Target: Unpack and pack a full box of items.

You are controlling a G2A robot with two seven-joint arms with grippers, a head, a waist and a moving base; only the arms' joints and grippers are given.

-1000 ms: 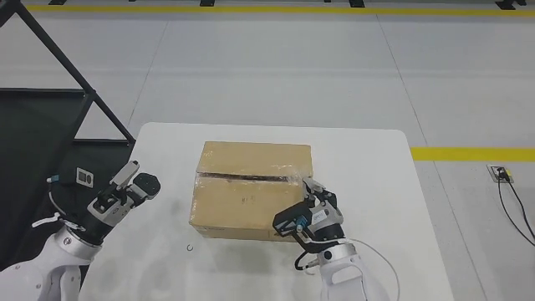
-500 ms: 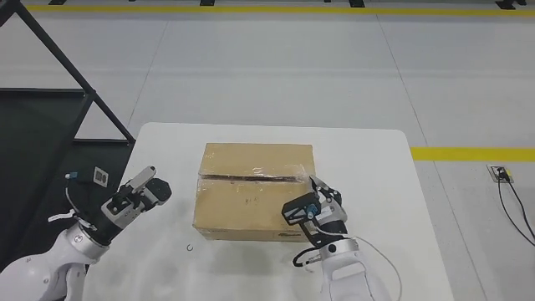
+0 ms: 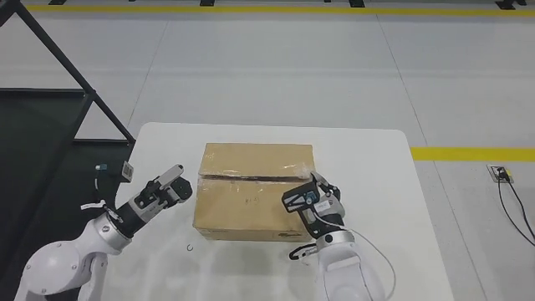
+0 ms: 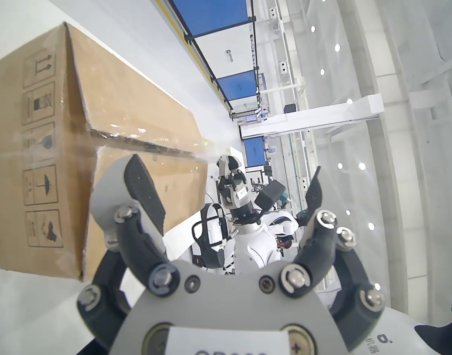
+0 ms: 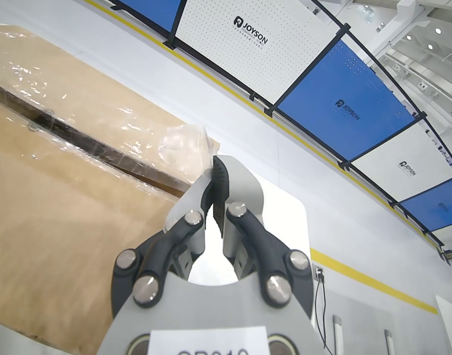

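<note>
Top view: one box (image 3: 253,188) mid-frame on one table (image 3: 376,184), flanked by two grippers, left gripper (image 3: 177,186) lower left, right gripper (image 3: 311,188) lower right; left wrist view: jaws wide, near the box (image 4: 44,142); right wrist view: jaws pinching one loose end of clear tape (image 5: 181,149) at the box's edge.

Left jaws wide; right jaws (tips together) pinching tape (image 5: 183,145).

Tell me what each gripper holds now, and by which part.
The right gripper pinches the clear tape by its loose end at the edge of the box. The left gripper is open and holds nothing.
</note>
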